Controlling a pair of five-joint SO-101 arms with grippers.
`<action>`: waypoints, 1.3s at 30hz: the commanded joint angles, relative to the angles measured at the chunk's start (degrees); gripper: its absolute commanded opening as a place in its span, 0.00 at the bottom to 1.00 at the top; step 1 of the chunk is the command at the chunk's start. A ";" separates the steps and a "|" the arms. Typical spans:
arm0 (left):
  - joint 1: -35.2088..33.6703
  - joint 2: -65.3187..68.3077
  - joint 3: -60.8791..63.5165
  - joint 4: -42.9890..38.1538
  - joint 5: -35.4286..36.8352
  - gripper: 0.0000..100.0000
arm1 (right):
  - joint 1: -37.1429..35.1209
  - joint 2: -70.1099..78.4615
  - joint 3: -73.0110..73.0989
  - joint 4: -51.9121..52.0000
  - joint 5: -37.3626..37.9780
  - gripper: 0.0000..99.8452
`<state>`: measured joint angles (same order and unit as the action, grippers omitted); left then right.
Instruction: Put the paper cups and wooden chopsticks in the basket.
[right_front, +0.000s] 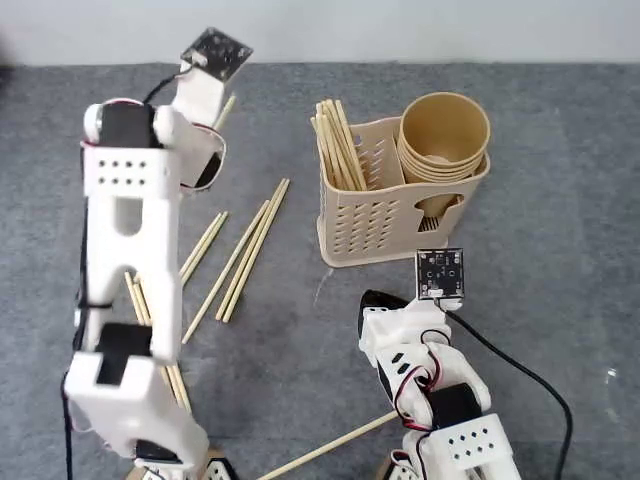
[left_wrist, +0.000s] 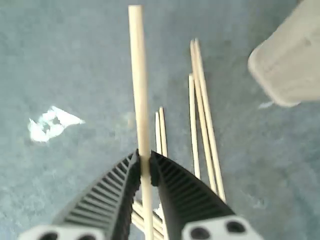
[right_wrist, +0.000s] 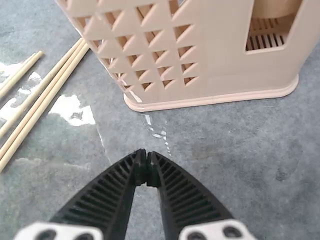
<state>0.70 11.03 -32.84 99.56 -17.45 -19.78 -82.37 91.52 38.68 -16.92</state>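
Observation:
My left gripper (left_wrist: 144, 159) is shut on a wooden chopstick (left_wrist: 140, 90), held above the grey table; in the high view this gripper (right_front: 207, 168) is at the back left, with the chopstick's end (right_front: 227, 108) sticking out beside it. The beige basket (right_front: 375, 225) holds several chopsticks (right_front: 337, 140) in one compartment and stacked paper cups (right_front: 445, 135) in the other. My right gripper (right_wrist: 146, 156) is shut on nothing, low in front of the basket wall (right_wrist: 200, 55). The high view shows it (right_front: 372, 300) just before the basket.
Several loose chopsticks (right_front: 248, 250) lie on the table left of the basket, more (right_front: 140, 298) beside the left arm, and one (right_front: 330, 445) near the right arm's base. They also show as chopsticks (left_wrist: 202, 115) below my left gripper and chopsticks (right_wrist: 40, 100) beside the basket.

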 joint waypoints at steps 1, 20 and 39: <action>3.16 -8.26 -0.57 -1.14 6.95 0.01 | 0.31 -0.84 -0.44 -0.31 -0.26 0.01; 15.21 -19.16 -0.40 -37.80 33.41 0.01 | 0.31 -0.84 -0.35 -0.31 -0.26 0.01; 21.45 -28.84 41.45 -78.42 36.66 0.01 | 0.31 -0.84 -0.35 -0.31 -0.26 0.01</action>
<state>21.45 -11.91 3.21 27.21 18.68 -19.78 -82.37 91.52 38.68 -16.92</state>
